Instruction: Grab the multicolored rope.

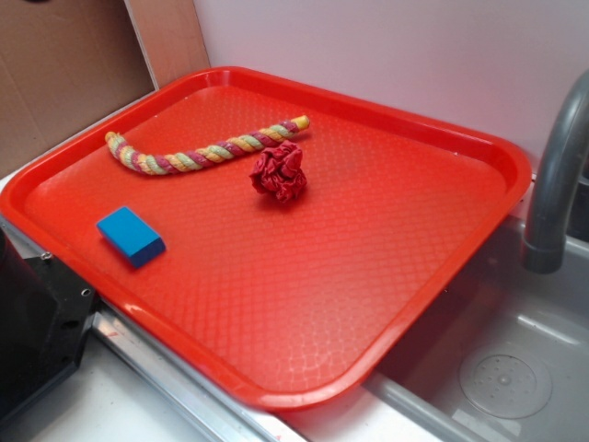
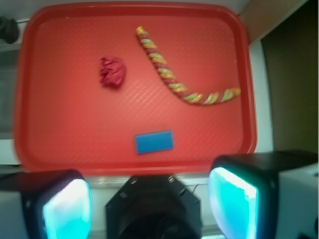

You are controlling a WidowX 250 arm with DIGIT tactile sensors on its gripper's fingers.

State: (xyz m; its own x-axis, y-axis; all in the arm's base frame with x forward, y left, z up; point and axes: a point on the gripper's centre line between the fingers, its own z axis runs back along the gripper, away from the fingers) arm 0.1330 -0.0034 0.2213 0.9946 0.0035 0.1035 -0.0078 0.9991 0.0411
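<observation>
Lying curved on the red tray (image 1: 433, 276), the rope (image 1: 204, 153) occupies the far left part in the exterior view, clear of all other items. A red fabric ball (image 1: 280, 173) sits just beside its far end; a blue block (image 1: 131, 236) lies near the tray's front rim. In the wrist view the gripper (image 2: 149, 201) hangs high above the tray, fingers (image 2: 67, 209) spread wide and holding nothing.
</observation>
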